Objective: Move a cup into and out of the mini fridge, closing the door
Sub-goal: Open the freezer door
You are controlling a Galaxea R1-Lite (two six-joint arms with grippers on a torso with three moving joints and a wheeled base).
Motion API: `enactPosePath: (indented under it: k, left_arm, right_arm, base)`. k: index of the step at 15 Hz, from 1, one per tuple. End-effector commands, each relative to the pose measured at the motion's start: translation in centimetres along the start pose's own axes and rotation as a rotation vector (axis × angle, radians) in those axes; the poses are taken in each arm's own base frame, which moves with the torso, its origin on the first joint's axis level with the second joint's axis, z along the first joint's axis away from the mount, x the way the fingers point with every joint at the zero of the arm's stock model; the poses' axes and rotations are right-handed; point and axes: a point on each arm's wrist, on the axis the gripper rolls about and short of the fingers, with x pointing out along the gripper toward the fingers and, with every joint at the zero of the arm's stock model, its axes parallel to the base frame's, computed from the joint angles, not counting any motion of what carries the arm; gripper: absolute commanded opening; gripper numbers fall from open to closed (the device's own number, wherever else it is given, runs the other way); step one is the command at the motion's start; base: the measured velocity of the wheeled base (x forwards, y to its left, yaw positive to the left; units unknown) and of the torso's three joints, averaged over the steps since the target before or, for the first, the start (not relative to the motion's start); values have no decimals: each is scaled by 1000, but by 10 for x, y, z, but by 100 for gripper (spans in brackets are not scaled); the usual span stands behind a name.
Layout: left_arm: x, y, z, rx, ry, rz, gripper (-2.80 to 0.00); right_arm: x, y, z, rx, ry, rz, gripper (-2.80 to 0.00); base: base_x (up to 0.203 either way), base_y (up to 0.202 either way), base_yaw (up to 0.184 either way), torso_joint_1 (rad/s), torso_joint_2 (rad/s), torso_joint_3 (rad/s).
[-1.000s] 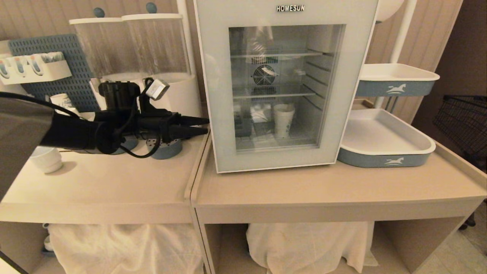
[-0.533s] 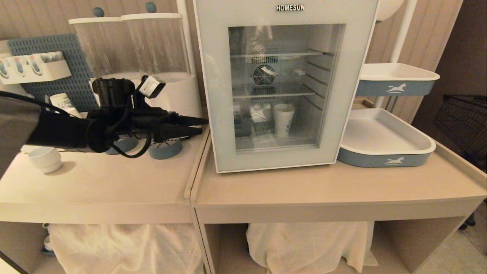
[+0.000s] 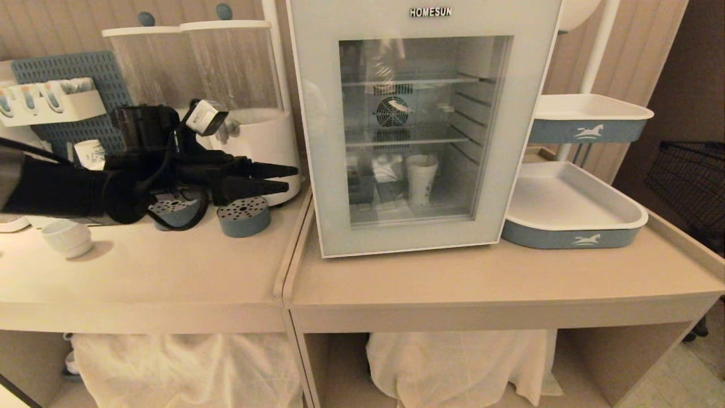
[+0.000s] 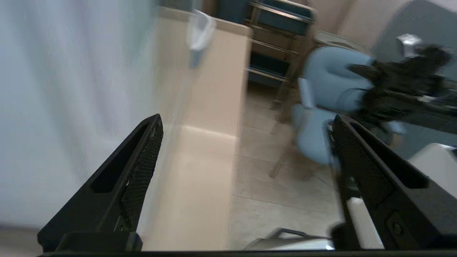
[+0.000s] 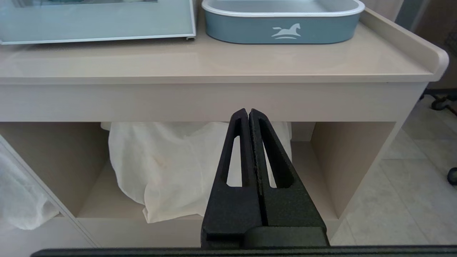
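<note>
Left gripper (image 3: 286,177) hovering jaws wide, empty, beside mini fridge (image 3: 422,127), door (image 3: 317,170) shut. Cup (image 3: 422,178) standing inside on the floor: light, crushable paper, probably wanting gentle mid-wall pinching. Right gripper (image 5: 249,113) parked, closed.

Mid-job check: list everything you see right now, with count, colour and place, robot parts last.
mini fridge: 1, white, on right counter
door: 1, glass-paned, shut
cup: 1, white, inside fridge, bottom level
trays: 2, blue-sided, right of fridge
clear canisters: 2, behind left arm
perforated pucks: 2, blue, left counter
small cup: 1, white, left counter
pegboard: 1, blue, back left
cloths: 2, white, under counters
left gripper: open, empty, left of fridge
right gripper: shut, below counter edge
</note>
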Motion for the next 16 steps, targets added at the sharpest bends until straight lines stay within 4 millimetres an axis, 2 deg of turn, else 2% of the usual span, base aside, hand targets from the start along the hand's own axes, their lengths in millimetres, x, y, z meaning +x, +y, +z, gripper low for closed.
enactPosePath:
  k: [1, 6, 12, 16]
  left_arm:
    - [-2, 0, 8, 30, -5, 14, 0]
    - [13, 13, 13, 62, -8, 40, 0]
    - [31, 22, 6, 50, 0, 30, 0]
    - [35, 28, 3, 48, 1, 27, 0]
  right_arm:
    - [0, 0, 0, 0, 0, 0, -280]
    - [0, 0, 0, 0, 0, 0, -280]
    - [0, 0, 0, 0, 0, 0, -280]
    - [0, 0, 0, 0, -2, 0, -280]
  base:
    - [0, 0, 0, 0, 0, 0]
    - [0, 0, 0, 0, 0, 0]
    - [0, 0, 0, 0, 0, 0]
    - [0, 0, 0, 0, 0, 0]
